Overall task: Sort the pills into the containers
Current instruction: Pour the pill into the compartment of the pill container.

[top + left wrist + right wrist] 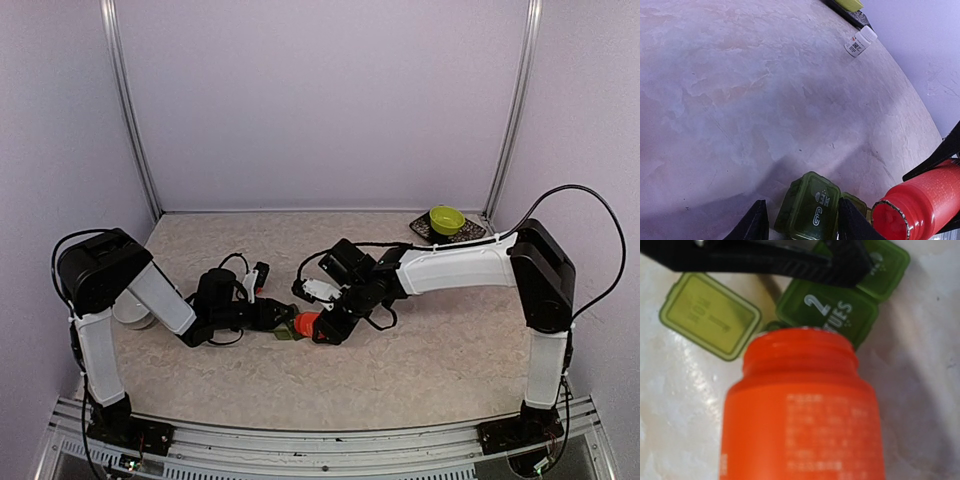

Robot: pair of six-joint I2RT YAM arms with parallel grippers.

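**Pour set-up at the pill strip**

Nearest us, the left hand (802, 222) is closed partway on the dark green plastic strip of three joined lidded compartments (840, 310), which lies on the marbled desk (740, 100). We judge the grip is there to steady the strip. One pale green lid (710, 315) stands swung open. The right hand (318, 326) grips the uncapped orange plastic bottle (800, 405), tilted with its mouth just beside the strip, presumably to pour. No pills visible. Farther back stand a small white plastic bottle (860, 41), then a yellow-green bowl (446, 218), both well apart from the hands.
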